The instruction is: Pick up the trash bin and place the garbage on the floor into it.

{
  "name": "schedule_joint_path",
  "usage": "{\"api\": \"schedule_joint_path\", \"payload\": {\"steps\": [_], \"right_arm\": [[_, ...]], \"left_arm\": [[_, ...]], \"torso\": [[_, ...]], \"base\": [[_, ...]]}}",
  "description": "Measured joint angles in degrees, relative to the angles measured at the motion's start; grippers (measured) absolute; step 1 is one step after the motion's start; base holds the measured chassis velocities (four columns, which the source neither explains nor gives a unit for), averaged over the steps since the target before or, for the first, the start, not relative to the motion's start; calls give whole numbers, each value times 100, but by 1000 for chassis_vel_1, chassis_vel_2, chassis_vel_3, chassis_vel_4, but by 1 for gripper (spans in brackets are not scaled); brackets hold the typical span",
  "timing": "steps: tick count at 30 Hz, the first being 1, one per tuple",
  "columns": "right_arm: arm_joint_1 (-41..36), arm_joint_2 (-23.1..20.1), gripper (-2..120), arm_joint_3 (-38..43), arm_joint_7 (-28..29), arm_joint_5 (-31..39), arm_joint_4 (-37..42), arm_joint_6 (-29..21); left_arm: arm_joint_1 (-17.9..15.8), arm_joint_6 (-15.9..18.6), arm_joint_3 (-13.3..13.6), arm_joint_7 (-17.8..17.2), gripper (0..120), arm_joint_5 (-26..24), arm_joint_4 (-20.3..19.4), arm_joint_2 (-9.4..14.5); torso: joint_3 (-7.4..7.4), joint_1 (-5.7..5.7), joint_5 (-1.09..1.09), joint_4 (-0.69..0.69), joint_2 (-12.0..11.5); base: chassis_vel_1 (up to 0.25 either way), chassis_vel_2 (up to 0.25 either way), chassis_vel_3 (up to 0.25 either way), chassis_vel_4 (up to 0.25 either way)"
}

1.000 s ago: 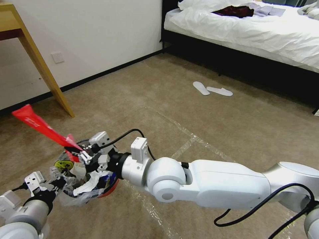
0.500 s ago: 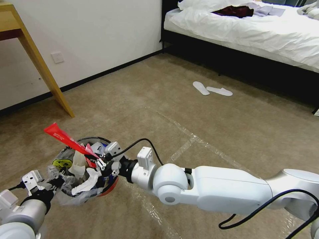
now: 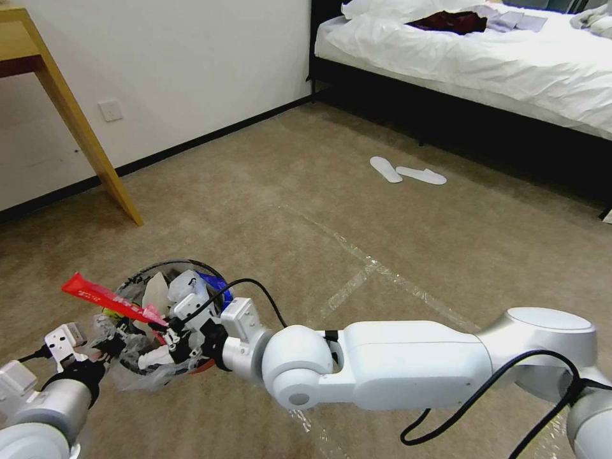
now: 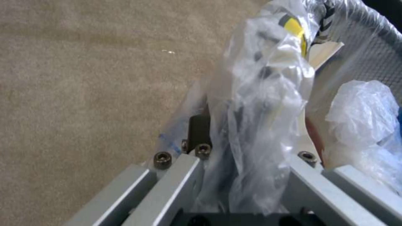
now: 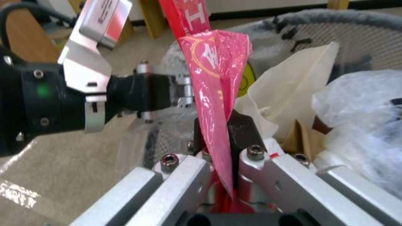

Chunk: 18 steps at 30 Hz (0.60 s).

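Red wrapper, long and glossy, was pinched in the right claw at the lower left of the head view, above the trash bin. The left claw was clamped on the bin's near rim and clear liner bag, over beige carpet.

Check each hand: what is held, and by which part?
Right hand: long red plastic wrapper, pinched at one end. Left hand: small round red trash bin, by its bag-lined rim.
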Motion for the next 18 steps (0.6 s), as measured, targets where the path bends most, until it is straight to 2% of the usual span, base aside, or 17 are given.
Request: {"api": "schedule_joint_path", "payload": {"steps": [11, 18], "right_arm": [[227, 23, 0, -75, 243, 164, -127, -452], [191, -237, 0, -31, 360, 161, -136, -638]], "left_arm": [[15, -12, 15, 21, 1, 22, -19, -38], [-1, -14, 28, 25, 1, 35, -1, -64]], "torso": [[0, 0, 0, 0, 0], [0, 0, 1, -1, 0]], "base": [[0, 0, 0, 0], [0, 0, 0, 0]]}}
